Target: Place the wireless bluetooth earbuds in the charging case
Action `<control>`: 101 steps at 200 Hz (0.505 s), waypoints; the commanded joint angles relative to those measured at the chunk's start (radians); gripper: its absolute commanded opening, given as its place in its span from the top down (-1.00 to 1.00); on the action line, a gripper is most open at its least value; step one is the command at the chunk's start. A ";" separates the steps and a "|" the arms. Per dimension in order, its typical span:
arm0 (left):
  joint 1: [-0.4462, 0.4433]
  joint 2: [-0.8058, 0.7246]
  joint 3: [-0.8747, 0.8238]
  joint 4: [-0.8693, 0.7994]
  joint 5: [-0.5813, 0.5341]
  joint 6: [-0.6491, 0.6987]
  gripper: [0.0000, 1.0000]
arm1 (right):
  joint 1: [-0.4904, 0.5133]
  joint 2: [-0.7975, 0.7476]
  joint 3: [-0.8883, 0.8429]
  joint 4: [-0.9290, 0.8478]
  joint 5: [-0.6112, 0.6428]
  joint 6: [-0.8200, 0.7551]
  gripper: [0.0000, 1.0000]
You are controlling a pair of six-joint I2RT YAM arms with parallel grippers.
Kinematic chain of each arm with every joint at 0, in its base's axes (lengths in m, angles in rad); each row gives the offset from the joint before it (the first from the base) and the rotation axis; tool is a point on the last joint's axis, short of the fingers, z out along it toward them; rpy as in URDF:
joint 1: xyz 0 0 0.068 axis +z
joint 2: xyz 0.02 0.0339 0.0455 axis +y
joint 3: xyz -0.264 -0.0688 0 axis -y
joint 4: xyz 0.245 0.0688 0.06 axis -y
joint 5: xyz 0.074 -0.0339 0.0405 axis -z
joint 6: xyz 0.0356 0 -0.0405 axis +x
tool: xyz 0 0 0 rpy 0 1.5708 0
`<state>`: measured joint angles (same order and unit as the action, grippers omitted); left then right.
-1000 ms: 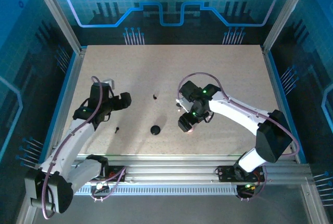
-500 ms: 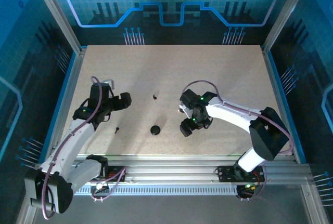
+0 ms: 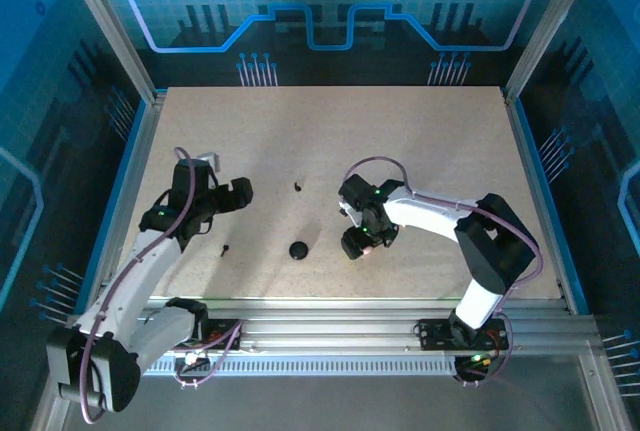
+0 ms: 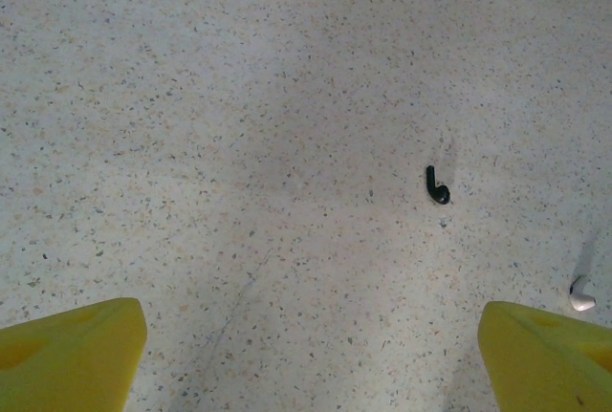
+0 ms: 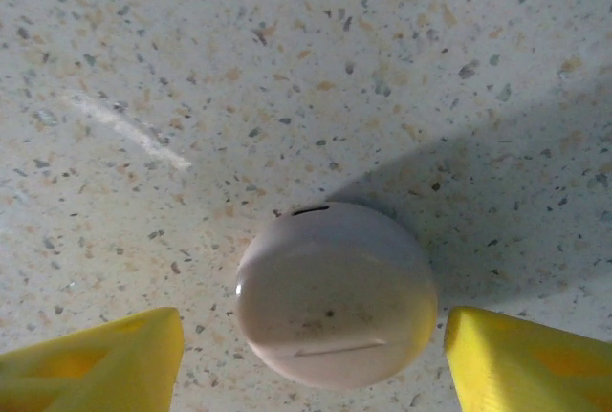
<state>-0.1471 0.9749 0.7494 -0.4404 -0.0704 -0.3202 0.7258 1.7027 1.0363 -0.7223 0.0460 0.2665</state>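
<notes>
A white round charging case [image 5: 335, 292] lies closed on the speckled table, its lid seam facing me. My right gripper [image 5: 316, 359] is open and straddles it, with a narrow gap between the case and each yellow finger [image 5: 96, 359]. In the top view that gripper [image 3: 358, 243] hangs low over the table's middle right. A black earbud [image 4: 437, 187] and a whitish earbud [image 4: 580, 294] lie ahead of my left gripper [image 4: 306, 364], which is open and holds nothing. In the top view the left gripper [image 3: 240, 194] sits at the left.
A black round case [image 3: 298, 250] rests on the table between the two arms. One black earbud [image 3: 298, 187] lies behind it and another [image 3: 225, 248] lies to its left, near the left arm. Aluminium frame posts border the table.
My right gripper has come down, settling over the white case, and its jaws have narrowed a little. The left arm has not moved.
</notes>
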 commanded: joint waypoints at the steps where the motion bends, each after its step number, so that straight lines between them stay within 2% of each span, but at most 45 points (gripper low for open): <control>1: -0.003 -0.019 -0.002 -0.009 0.003 -0.010 -0.82 | 0.011 0.017 -0.022 0.012 0.035 0.011 -0.42; 32: -0.003 -0.010 -0.017 0.010 0.004 -0.015 -0.82 | 0.011 0.020 -0.028 0.006 0.059 0.015 -0.28; 78: -0.003 0.014 -0.024 0.035 0.034 -0.028 -0.82 | 0.018 0.024 -0.022 0.017 0.071 0.014 -0.17; 101: -0.003 0.018 -0.024 0.034 0.033 -0.026 -0.83 | 0.018 0.022 -0.017 0.025 0.078 0.006 -0.18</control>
<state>-0.1471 0.9882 0.7399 -0.4171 -0.0582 -0.3355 0.7284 1.7126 1.0149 -0.7059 0.1024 0.2729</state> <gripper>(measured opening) 0.912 0.586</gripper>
